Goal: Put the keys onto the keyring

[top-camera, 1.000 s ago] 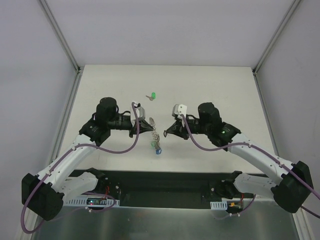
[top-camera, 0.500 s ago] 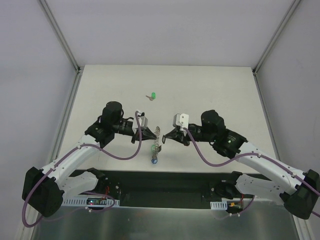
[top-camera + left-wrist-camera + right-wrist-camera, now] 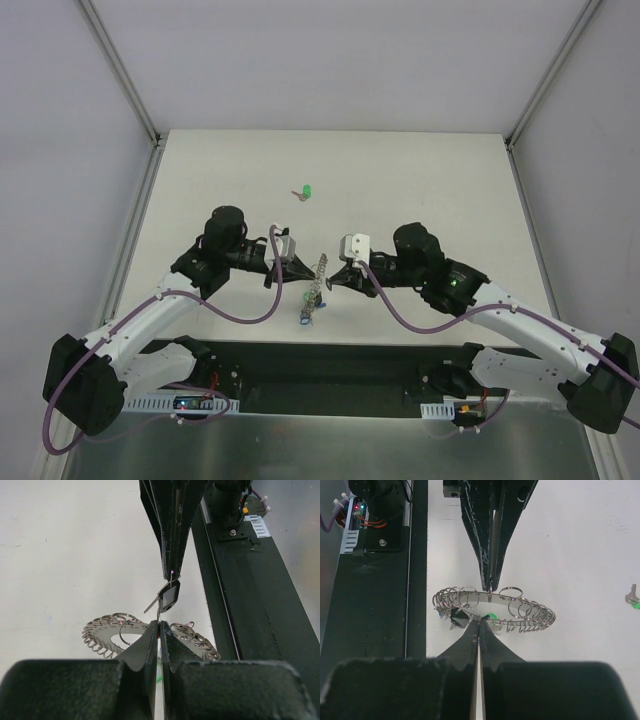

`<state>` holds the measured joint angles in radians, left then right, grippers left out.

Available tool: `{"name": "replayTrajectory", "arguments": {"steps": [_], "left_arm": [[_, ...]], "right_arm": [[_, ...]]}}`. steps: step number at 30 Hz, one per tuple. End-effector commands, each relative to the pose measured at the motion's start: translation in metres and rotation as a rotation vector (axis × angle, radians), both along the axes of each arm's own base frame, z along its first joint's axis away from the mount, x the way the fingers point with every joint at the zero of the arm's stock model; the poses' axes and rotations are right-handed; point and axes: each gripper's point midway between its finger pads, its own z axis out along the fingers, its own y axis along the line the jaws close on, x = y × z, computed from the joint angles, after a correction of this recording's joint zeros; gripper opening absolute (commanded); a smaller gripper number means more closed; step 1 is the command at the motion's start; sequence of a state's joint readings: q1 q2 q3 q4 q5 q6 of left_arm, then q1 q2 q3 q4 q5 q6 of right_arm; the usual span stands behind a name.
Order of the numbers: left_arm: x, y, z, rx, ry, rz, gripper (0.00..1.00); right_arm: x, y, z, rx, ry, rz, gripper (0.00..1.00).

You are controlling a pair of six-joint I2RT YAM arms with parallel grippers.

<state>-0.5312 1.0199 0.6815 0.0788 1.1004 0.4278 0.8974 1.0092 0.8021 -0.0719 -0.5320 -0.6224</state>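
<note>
**Booth:** What are you working over?

**Me:** I'm hovering above a matte, off-white table (image 3: pixel 430 180), smooth and flat. Pale grey walls (image 3: pixel 330 60) are boxing it in on three sides, with slim metal posts (image 3: pixel 122 72) running up the corners. A black rail (image 3: pixel 330 362) is lying along the near edge, by my bases.

**Booth:** And the ring?

**Me:** The ring (image 3: pixel 319 272) is hanging in the air between my two pincers, clear of the table, over its near middle. It's showing as a flat grey metal disc with a wide hole, thin and dull. Small shiny wire loops (image 3: pixel 470 596) are crowding its rim like a coil.

**Booth:** Your left pincer?

**Me:** My left pincer (image 3: pixel 159 625) is pressing its black wedge fingers together on one wire loop at the ring's rim.

**Booth:** The right?

**Me:** My right pincer (image 3: pixel 479 624) is clamping too. As far as my left camera is showing, its tips are pinching the glossy, squarish head of the black key (image 3: pixel 169 596), just beside that loop. The thin metal blade is tilting downward.

**Booth:** Other keys?

**Me:** Hung keys (image 3: pixel 310 312), one green-headed and one blue, are dangling under the ring. A loose key (image 3: pixel 306 191) with a green head is lying flat on the table, well apart, toward the far side.
</note>
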Motion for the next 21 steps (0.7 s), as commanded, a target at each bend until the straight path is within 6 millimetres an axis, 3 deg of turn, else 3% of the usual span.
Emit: {"name": "replayTrajectory", "arguments": {"steps": [1, 12, 21], "left_arm": [[-0.011, -0.005, 0.026, -0.094, -0.082, -0.081, 0.0], [-0.016, -0.01, 0.028, -0.124, -0.04, -0.091, 0.0], [-0.015, -0.013, 0.028, -0.131, -0.024, -0.087, 0.0]], "right_arm": [[-0.003, 0.004, 0.011, 0.037, -0.039, 0.027, 0.01], [0.008, 0.006, 0.009, 0.051, -0.062, -0.041, 0.01], [0.003, 0.007, 0.011, 0.057, -0.054, -0.013, 0.01]]}}
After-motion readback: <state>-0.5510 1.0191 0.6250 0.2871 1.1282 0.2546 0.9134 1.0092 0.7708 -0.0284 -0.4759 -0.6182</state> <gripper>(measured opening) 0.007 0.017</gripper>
